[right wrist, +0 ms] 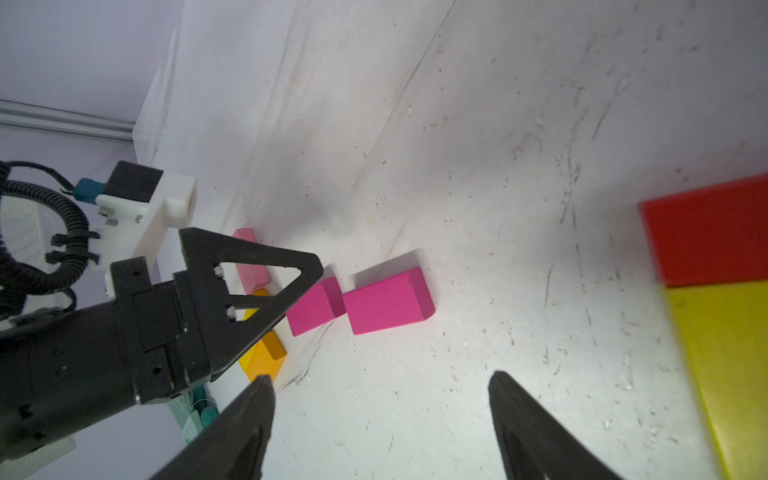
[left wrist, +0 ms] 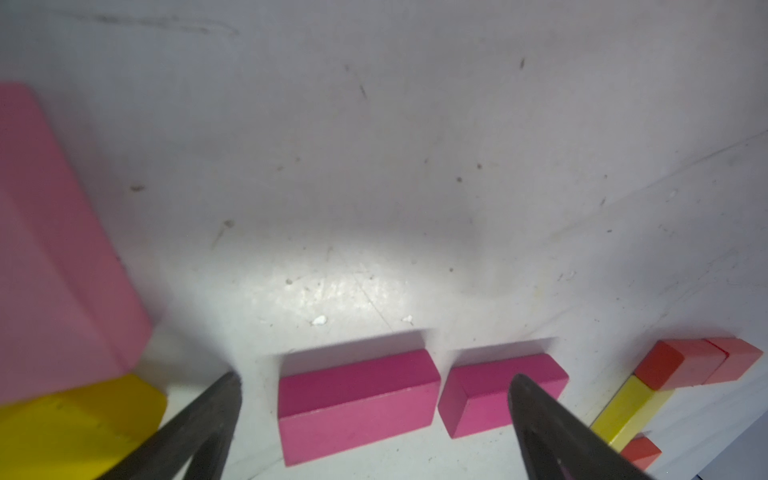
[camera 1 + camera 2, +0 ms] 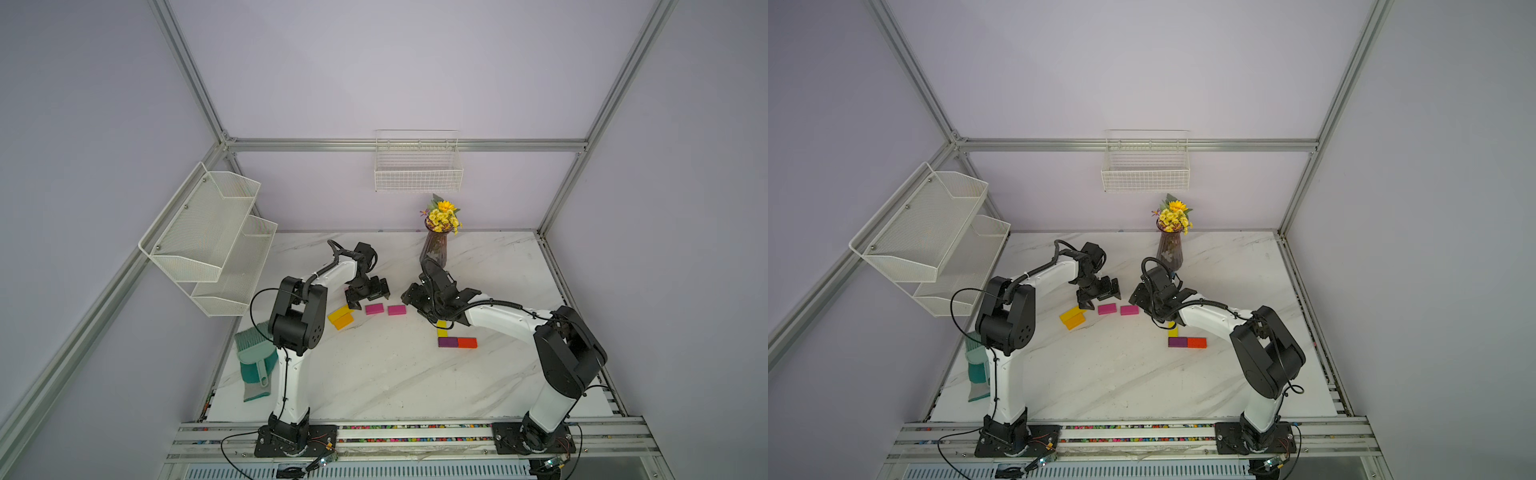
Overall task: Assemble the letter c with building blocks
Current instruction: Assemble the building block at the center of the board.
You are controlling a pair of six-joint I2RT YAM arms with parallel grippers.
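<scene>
Two magenta blocks [image 3: 374, 308] [image 3: 397, 309] lie side by side on the marble table. My left gripper [image 3: 369, 298] hangs open just above them. In the left wrist view its open fingers [image 2: 376, 382] frame the nearer magenta block [image 2: 357, 399], and one finger overlaps the other magenta block [image 2: 490, 390]. A yellow block [image 3: 338, 312] and an orange block [image 3: 344, 321] lie to its left, with a pink block [image 2: 62, 249] close by. A purple block [image 3: 447, 342], a red block [image 3: 467, 342] and a yellow block [image 3: 442, 328] form a corner. My right gripper [image 1: 380, 380] stands open over bare table beside it.
A vase of yellow flowers [image 3: 434, 249] stands behind my right arm. A green brush and dustpan [image 3: 255, 361] lie at the table's left edge. A white mesh shelf [image 3: 208, 237] hangs on the left wall and a wire basket [image 3: 417, 166] on the back wall.
</scene>
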